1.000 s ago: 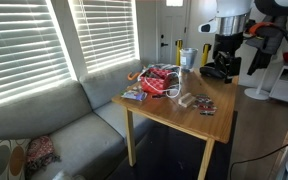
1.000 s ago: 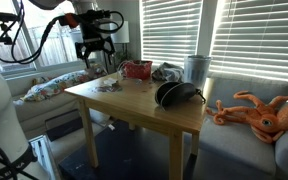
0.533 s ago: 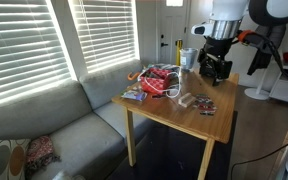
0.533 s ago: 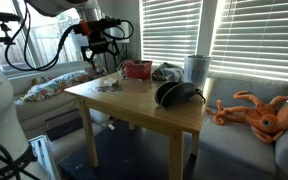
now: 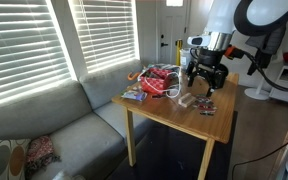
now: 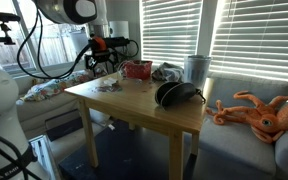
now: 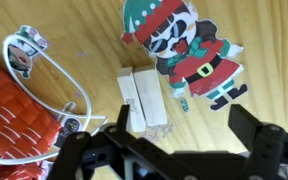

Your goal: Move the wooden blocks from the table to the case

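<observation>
The wooden blocks [image 7: 142, 98] are pale tan strips lying side by side on the table; they show in both exterior views [image 5: 190, 100] [image 6: 109, 86]. My gripper [image 7: 179, 110] is open and empty. It hovers just above the table [image 5: 206, 86] [image 6: 102, 66], with the blocks by its left finger in the wrist view. The case [image 6: 174, 95] is a black, rounded shallow container on the far half of the table, well apart from the blocks. In an exterior view it is mostly hidden behind my arm.
A flat Santa-panda figure [image 7: 189, 45] [image 5: 206, 109] lies beside the blocks. A red-and-white bundle [image 7: 14, 115] [image 5: 159, 82] [image 6: 137, 69] sits close by. A pale cup [image 6: 194, 68] stands at the window side. A grey sofa [image 5: 44, 125] holds an orange octopus toy [image 6: 259, 112].
My gripper has moved a short way toward the blocks and come lower. It stays open. The objects have not moved.
</observation>
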Available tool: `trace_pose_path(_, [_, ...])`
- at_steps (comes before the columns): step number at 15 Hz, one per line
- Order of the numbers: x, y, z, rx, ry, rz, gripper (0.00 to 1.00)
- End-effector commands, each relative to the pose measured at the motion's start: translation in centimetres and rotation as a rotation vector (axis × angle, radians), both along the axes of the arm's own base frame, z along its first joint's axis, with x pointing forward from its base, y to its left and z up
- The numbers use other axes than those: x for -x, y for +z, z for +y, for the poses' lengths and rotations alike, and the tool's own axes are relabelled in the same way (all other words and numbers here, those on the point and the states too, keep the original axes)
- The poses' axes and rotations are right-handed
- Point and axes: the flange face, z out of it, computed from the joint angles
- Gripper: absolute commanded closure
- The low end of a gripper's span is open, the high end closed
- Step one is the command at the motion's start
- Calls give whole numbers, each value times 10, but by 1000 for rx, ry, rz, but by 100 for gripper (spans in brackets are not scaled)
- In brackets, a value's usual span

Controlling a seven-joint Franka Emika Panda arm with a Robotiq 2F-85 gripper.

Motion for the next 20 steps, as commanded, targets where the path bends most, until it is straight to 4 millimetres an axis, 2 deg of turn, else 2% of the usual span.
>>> trace_pose_path(1, [-6,-17,5,-49,84,42,0])
trace_pose_path(5, [-11,-29,4,-41,124,67,0])
trace_pose_path(13, [-30,-23,11,-9,124,8,0])
trace_pose_path(20, [-49,-38,10,14,108,4,0])
